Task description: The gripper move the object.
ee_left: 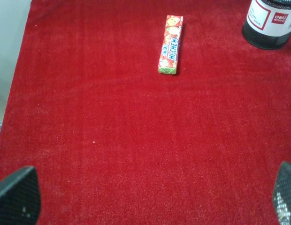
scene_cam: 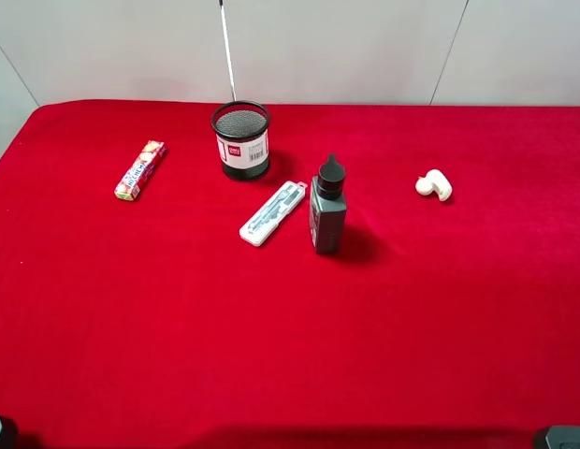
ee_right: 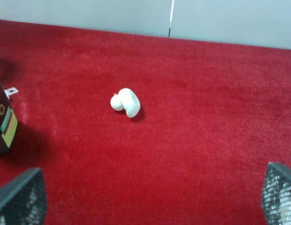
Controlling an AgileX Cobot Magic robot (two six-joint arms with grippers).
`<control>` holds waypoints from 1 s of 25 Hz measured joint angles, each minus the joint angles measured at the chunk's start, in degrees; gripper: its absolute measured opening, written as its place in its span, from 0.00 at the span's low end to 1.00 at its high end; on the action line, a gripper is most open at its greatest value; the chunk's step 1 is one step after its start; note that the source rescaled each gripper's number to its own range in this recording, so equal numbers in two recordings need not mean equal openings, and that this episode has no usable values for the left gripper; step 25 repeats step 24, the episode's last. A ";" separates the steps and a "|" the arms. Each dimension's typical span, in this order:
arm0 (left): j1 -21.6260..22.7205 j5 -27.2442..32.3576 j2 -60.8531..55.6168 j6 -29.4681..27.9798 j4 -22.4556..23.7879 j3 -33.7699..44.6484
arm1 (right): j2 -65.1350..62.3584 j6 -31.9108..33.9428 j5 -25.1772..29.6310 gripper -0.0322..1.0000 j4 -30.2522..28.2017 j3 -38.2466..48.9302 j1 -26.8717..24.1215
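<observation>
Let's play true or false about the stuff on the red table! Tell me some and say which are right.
1. The dark bottle stands upright. True.
2. The candy pack sits inside the mesh cup. False: it lies on the cloth, apart from the cup.
3. The flat white case lies between the cup and the bottle. True.
4. The left gripper is holding the candy. False: its jaws are open and empty.
5. The small white thing touches the bottle. False: it lies apart from it.

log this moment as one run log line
phase: pre-grasp | bottle: upright, untouched, beside white case | left fingers: open, empty | right fingers: open, empty
</observation>
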 joint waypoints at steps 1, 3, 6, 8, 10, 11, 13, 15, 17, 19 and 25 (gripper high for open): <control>0.00 0.00 0.00 0.00 0.00 0.00 | 0.00 0.00 -0.05 1.00 -0.07 0.00 -0.67; 0.00 0.00 0.00 0.00 0.00 0.00 | 0.00 0.00 -0.05 1.00 -0.06 0.00 -2.09; 0.00 0.00 0.00 0.00 0.00 0.00 | 0.00 0.00 -0.05 1.00 -0.06 0.00 -3.06; 0.00 0.00 0.00 0.00 0.00 0.00 | 0.00 0.00 -0.05 1.00 -0.11 0.00 -3.22; 0.00 0.00 0.00 0.00 0.00 0.00 | 0.00 0.00 -0.05 1.00 -0.16 0.00 -3.33; 0.00 0.00 0.00 0.00 0.00 0.00 | 0.00 0.00 -0.05 1.00 -0.21 0.00 -3.33; 0.00 0.00 0.00 0.00 0.00 0.00 | 0.00 0.00 -0.05 1.00 -0.27 0.00 -3.33; 0.00 0.00 0.00 0.00 0.00 0.00 | 0.00 0.00 -0.05 1.00 -0.27 0.00 -3.33; 0.00 0.00 0.00 0.00 0.00 0.00 | 0.00 0.00 -0.05 1.00 -0.27 0.00 -3.33; 0.00 0.00 0.00 0.00 0.00 0.00 | 0.00 0.00 -0.05 1.00 -0.27 0.00 -3.33; 0.00 0.00 0.00 0.00 0.00 0.00 | 0.00 0.00 0.00 1.00 -0.32 0.00 -3.33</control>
